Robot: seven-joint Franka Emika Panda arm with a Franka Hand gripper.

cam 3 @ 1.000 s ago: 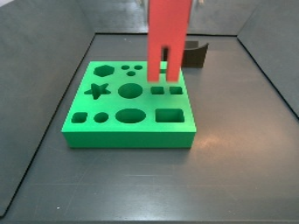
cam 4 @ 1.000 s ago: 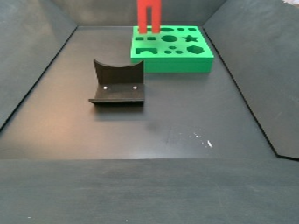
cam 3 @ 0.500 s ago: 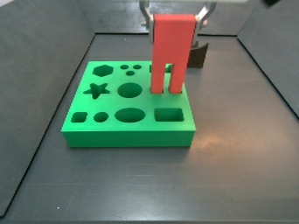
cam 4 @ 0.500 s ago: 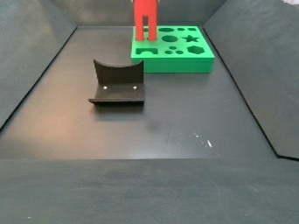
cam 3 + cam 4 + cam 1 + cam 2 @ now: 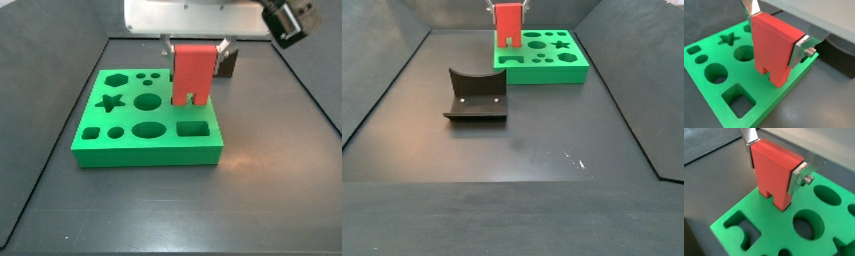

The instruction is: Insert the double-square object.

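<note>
The double-square object (image 5: 194, 70) is a tall red block, upright between the fingers of my gripper (image 5: 194, 48), which is shut on its upper part. Its two legs stand partly down in the pair of small square holes near the right edge of the green board (image 5: 147, 153). Both wrist views show the red block (image 5: 774, 47) (image 5: 774, 173) clamped by the silver fingers (image 5: 804, 47) (image 5: 804, 173) of my gripper (image 5: 777, 30) (image 5: 776, 159) over the board (image 5: 767, 102) (image 5: 771, 223). A side view shows the block (image 5: 506, 25) in my gripper (image 5: 506, 7) at the board's (image 5: 543, 73) left end.
The dark fixture (image 5: 476, 95) stands on the floor apart from the board; it also shows behind the red block (image 5: 230, 62). The board has star, hexagon, round, oval and square holes. Sloping grey walls (image 5: 54, 100) enclose the dark floor.
My gripper has come straight down with the red block. Its legs now stand lower in the board and less of the slot shows.
</note>
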